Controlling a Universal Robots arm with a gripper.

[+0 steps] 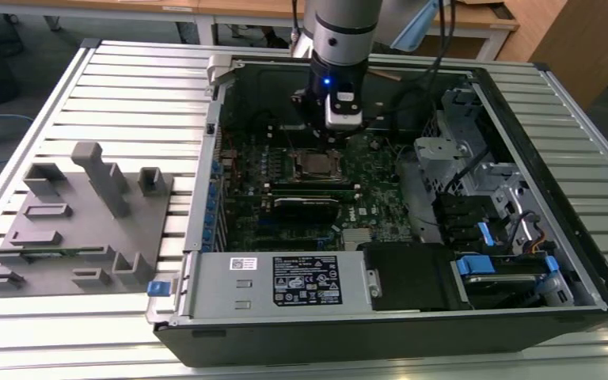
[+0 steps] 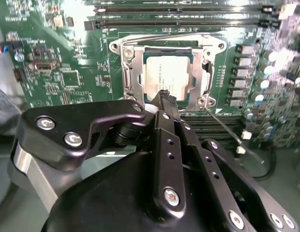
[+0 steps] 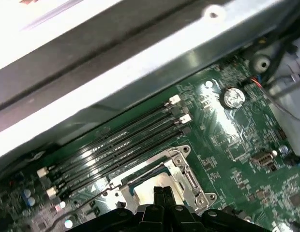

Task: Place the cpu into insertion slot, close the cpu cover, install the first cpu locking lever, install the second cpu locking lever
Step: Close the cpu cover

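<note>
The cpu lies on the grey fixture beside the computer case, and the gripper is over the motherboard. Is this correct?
No: the cpu sits in its socket on the motherboard, as the second wrist view shows. The gripper is over the motherboard.

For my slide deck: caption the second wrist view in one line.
The gripper at the edge of the cpu, seated on the motherboard with the cpu cover down around it.
</note>
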